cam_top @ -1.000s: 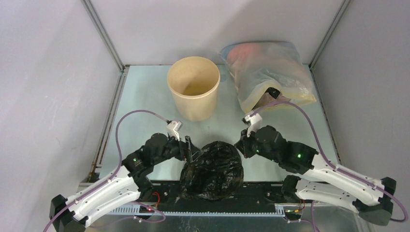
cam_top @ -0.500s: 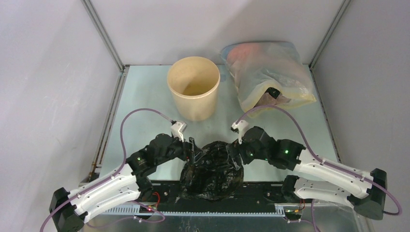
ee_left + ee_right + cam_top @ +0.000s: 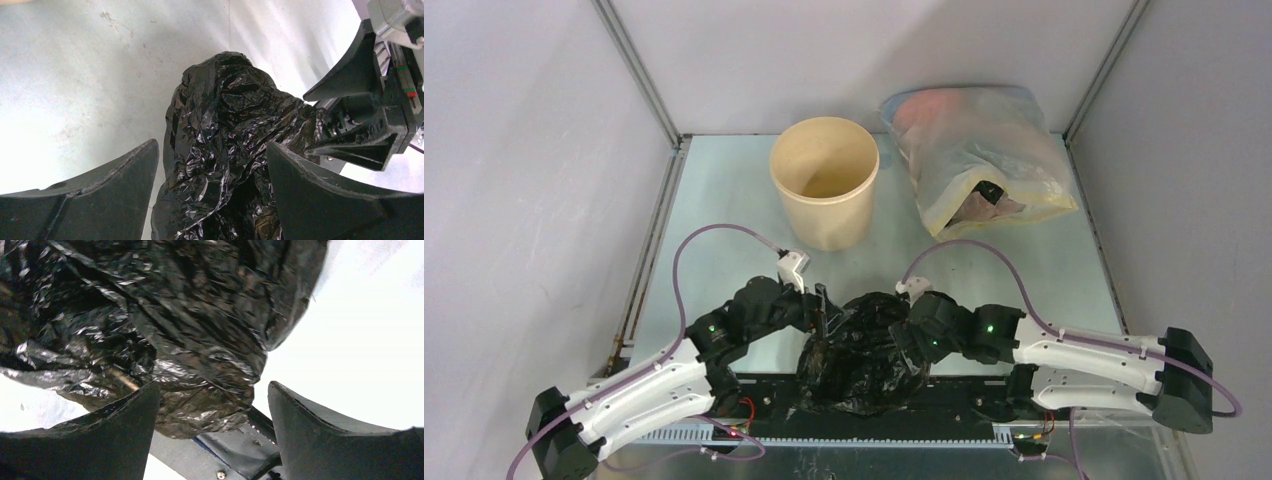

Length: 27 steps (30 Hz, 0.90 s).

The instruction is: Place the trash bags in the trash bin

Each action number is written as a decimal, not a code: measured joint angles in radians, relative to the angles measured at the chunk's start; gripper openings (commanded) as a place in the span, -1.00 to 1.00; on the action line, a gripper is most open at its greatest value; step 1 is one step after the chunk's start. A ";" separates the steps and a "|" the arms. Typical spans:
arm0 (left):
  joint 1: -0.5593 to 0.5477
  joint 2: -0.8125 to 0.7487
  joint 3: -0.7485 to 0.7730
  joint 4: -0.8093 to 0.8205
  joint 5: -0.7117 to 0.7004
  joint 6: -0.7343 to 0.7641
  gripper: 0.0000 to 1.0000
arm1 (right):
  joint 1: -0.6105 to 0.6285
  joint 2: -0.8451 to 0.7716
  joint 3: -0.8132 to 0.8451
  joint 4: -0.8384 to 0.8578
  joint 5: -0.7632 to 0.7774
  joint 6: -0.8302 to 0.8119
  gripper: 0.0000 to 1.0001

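Observation:
The crinkled glossy black trash bag (image 3: 859, 350) lies in a heap at the table's near edge, between both arms and partly over the black base rail. The round tan trash bin (image 3: 824, 195) stands upright behind it at the back centre. My left gripper (image 3: 822, 312) is open at the bag's left side; in the left wrist view its fingers straddle the bag (image 3: 225, 150) without pinching it. My right gripper (image 3: 906, 335) is open at the bag's right side. In the right wrist view the bag's lower edge (image 3: 200, 410) sits between its spread fingers (image 3: 214, 385).
A large translucent whitish-yellow bag (image 3: 984, 160) with pinkish contents lies at the back right. Grey walls enclose the table on three sides. The black rail (image 3: 969, 388) runs along the near edge under the bag. The right gripper's body (image 3: 360, 115) shows in the left wrist view.
My right arm has swung left and down onto the bag's right side, and its jaws have opened. The left gripper has edged a little closer to the bag.

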 measured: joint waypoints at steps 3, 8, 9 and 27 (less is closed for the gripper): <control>0.000 0.014 0.000 -0.008 -0.003 0.000 0.72 | 0.000 -0.034 -0.036 -0.003 0.032 0.056 0.56; 0.000 0.042 0.000 -0.026 -0.007 0.000 0.71 | 0.011 -0.131 -0.085 -0.004 0.058 0.135 0.39; 0.000 0.045 0.000 -0.027 -0.007 0.000 0.71 | 0.013 -0.147 -0.093 -0.004 0.061 0.143 0.34; -0.002 0.024 0.021 -0.063 -0.035 0.022 0.70 | -0.123 -0.240 -0.022 0.019 0.056 0.102 -1.00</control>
